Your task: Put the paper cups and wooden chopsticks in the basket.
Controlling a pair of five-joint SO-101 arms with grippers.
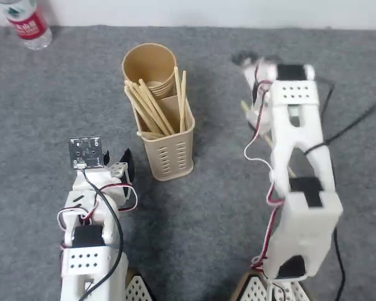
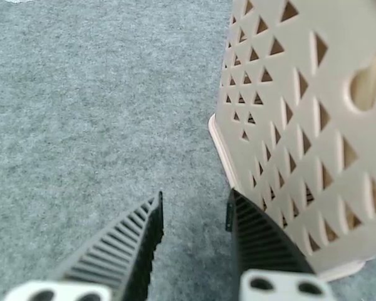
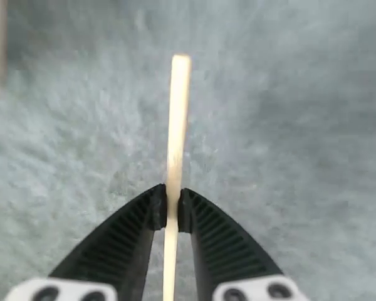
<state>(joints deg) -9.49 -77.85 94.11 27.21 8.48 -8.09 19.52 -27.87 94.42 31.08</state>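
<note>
- Grey carpet (image 1: 207,207) is spread under both arms, and a plastic bottle (image 1: 26,22) is seen at the far left corner
- One wooden chopstick (image 3: 177,125) is pinched between the closed jaws of the right gripper (image 3: 169,210), low over the carpet and well to the right of the basket (image 1: 169,153)
- Paper cups (image 1: 149,63) and a bundle of chopsticks (image 1: 151,110) are already held inside the basket
- The left gripper (image 2: 194,210) is parked just beside the basket's perforated wall, jaws apart and nothing between them
- For the step in hand, the stick is best lifted above the rim before being carried across, with its tip lowered beside the bundle and only then released
- Open carpet is left between the right arm and the basket; the sticks leaning out over the rim could be knocked if the approach is made low
</note>
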